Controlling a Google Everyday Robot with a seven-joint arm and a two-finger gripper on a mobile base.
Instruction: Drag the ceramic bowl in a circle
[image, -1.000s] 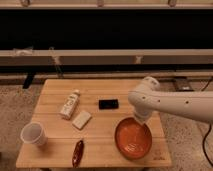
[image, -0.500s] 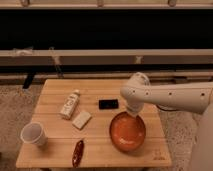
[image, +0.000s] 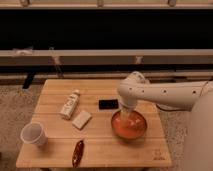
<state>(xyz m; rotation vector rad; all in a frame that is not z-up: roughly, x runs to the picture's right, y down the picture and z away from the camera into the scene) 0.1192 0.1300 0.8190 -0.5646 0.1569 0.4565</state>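
The gripper (image: 127, 118) reaches down into the ceramic bowl (image: 129, 125), which sits near the table's (image: 100, 150) right edge. Whether its jaws grip the bowl, I cannot tell.

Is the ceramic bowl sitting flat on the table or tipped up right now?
Flat, as far as visible: the ceramic bowl rests on the table, rim roughly level. The tool reaches down inside it.

One wooden table (image: 100, 147), one orange-red ceramic bowl (image: 129, 129) at four o'clock, one gripper (image: 128, 118) lowered into it, one white cup (image: 33, 134) at eight o'clock, one white bottle (image: 70, 104), one pale block (image: 81, 119), one black device (image: 108, 104), one dark red packet (image: 77, 152) at six o'clock.
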